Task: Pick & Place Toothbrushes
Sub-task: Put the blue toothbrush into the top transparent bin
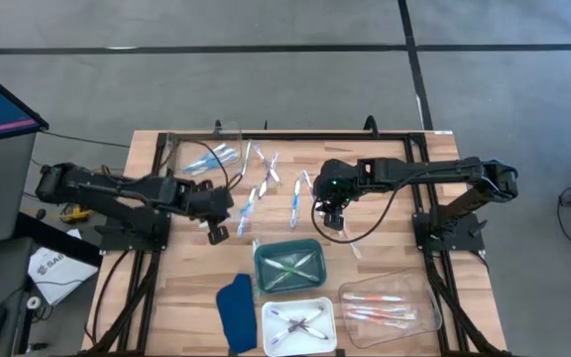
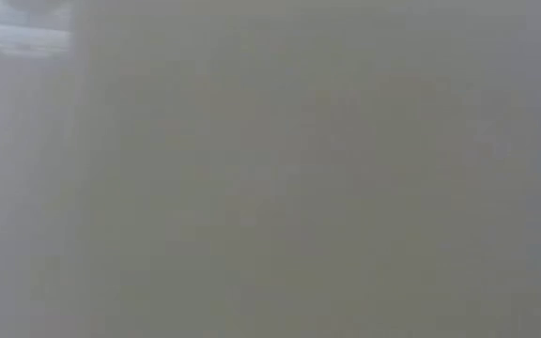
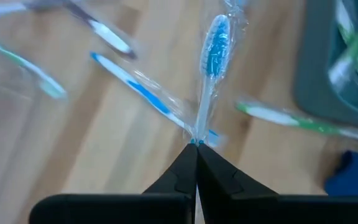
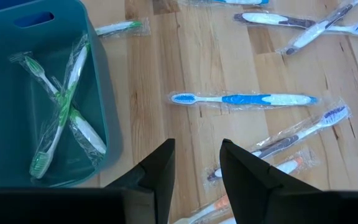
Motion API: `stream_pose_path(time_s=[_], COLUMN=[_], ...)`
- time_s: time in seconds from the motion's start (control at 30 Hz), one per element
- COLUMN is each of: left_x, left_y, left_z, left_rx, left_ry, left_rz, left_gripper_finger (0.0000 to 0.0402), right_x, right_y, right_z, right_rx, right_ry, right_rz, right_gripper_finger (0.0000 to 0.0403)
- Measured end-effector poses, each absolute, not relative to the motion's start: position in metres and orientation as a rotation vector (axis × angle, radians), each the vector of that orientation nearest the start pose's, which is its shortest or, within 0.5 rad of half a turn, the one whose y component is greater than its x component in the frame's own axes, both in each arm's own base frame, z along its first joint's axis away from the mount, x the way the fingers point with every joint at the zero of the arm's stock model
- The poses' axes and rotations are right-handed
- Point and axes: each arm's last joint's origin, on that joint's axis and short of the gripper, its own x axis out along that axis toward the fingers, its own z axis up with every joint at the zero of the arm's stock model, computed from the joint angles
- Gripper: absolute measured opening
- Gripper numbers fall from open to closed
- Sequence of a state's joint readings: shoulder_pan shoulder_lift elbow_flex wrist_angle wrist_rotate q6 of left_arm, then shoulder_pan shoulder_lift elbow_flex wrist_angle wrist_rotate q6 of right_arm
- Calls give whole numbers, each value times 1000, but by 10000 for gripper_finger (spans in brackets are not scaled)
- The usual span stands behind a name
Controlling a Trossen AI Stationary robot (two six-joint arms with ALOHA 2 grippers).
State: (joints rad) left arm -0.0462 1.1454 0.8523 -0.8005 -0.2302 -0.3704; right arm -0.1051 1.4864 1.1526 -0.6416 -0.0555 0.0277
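Note:
My left gripper (image 1: 216, 231) is shut on a blue toothbrush (image 3: 211, 68) in a clear wrapper, at the left of the loose toothbrushes (image 1: 266, 188) that lie flat on the wooden table. My right gripper (image 4: 194, 163) stands open above the table's middle, nothing between its fingers. A blue toothbrush (image 4: 244, 99) lies beyond its fingers. Two green toothbrushes (image 4: 61, 106) lie crossed in the teal tray (image 1: 288, 266). The low view shows nothing but haze. My left gripper pinches the blue toothbrush's neck between its two fingertips. The fingers come slanting down from the table's left and lie in line with the handle. The toothbrush's brush head sticks out straight beyond the fingertips.
A clear tray (image 1: 201, 154) at the far left holds blue toothbrushes. A white tray (image 1: 298, 325) and a clear tray (image 1: 390, 307) with pink-orange ones stand at the near edge. A dark blue cloth (image 1: 234, 312) lies beside the white tray. A green toothbrush (image 3: 284, 118) lies near the teal tray.

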Motion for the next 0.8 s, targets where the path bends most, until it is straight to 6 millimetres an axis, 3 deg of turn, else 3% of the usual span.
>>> stream_pose_path(time_s=[0.53, 0.8], left_x=[195, 179], left_y=[87, 133], left_z=[317, 315], left_rx=[-111, -70], left_ry=[954, 1036], left_rz=[589, 700], left_gripper_finger=[1, 0], right_x=[306, 306], right_y=[-31, -31], right_z=[266, 266], right_rx=[99, 99], right_ry=[917, 918], right_rz=[-58, -58], right_gripper_finger=[120, 120])
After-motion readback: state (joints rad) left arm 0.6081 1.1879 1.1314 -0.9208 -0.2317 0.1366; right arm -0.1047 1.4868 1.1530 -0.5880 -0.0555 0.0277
